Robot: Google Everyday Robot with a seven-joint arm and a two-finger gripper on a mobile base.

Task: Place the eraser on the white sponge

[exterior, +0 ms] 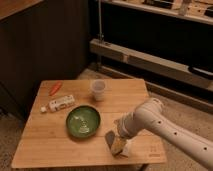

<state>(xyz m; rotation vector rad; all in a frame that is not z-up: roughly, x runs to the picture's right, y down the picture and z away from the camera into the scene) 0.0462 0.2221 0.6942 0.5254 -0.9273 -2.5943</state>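
The eraser (114, 142) is a small block, grey on its broad face and yellowish-tan on its side. It stands tilted near the table's front edge, right of the green plate (83, 121). My gripper (120, 134) is holding still above the table near the eraser, reaching in from the upper right on the white arm (160, 125). A pale whitish bit that looks like the white sponge (127, 148) shows just under and right of the eraser, mostly hidden by it and the gripper. I cannot tell whether the eraser touches it.
On the wooden table (55, 145), a clear plastic cup (98, 89) stands at the back middle. A white bottle (59, 103) and an orange carrot-like thing (55, 88) lie at the back left. Dark shelving stands behind.
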